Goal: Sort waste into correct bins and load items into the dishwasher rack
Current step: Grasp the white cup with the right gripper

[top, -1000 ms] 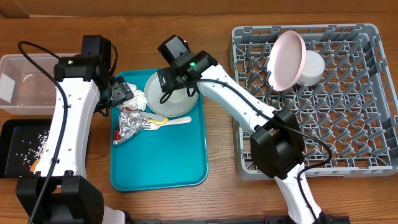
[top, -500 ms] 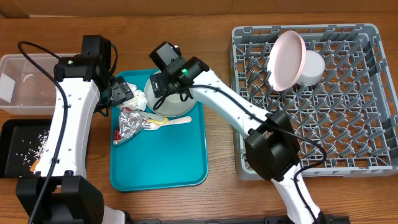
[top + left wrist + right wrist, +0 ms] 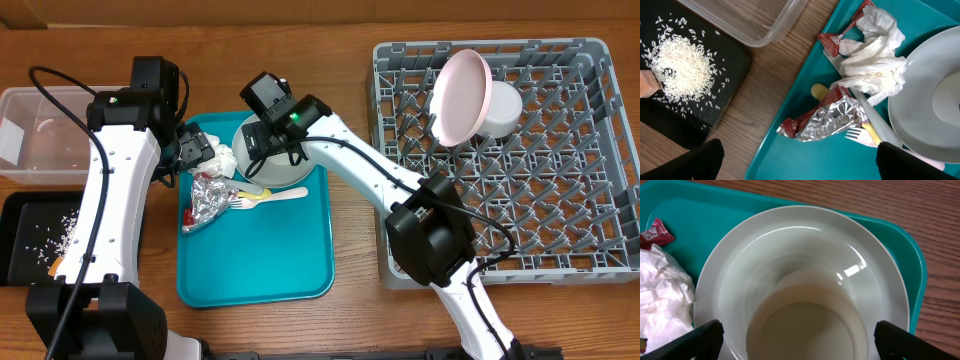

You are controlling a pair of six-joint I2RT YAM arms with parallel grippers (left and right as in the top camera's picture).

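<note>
Right jaws wide over grey-green plate

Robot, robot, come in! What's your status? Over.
Left gripper open above napkin and foil. Right gripper open over grey-green plate on teal tray. Knife and fork crowd plate's rim.

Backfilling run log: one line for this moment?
left end effector: open above teal tray | right end effector: open above grey-green plate | rack: pink plate, white bowl | black tray: rice
</note>
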